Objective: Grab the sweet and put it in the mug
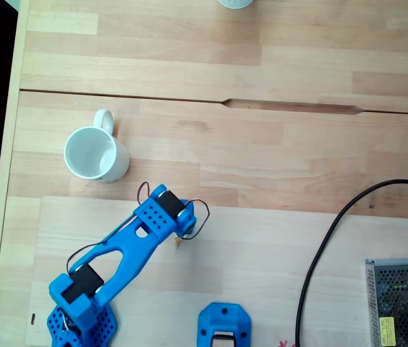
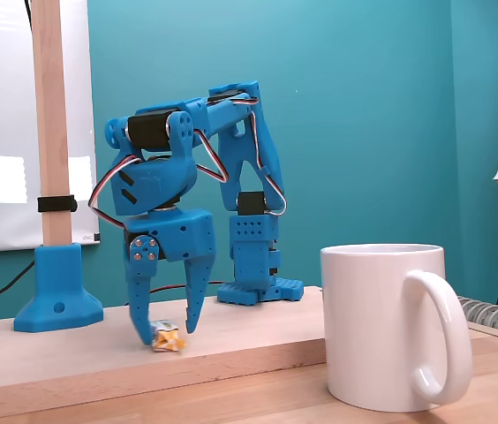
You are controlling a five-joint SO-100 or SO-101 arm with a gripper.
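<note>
Nearest stands the plain white ceramic mug on the wooden tabletop. Behind it, the blue pincer points down, narrowly parted around the tiny white, orange-ended sweet.

in the top-down fixed view the arm hides most of the sweet — the mesh box runs off frame.

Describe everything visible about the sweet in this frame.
The sweet is a tiny wrapped candy, pale wrapper with orange-yellow crinkled ends. It lies on the light wooden tabletop, between the tips of the open blue gripper, whose fingers straddle it; whether they touch it cannot be told. In the top-down fixed view it shows as a small speck beside the gripper, well away from the white mug.
</note>
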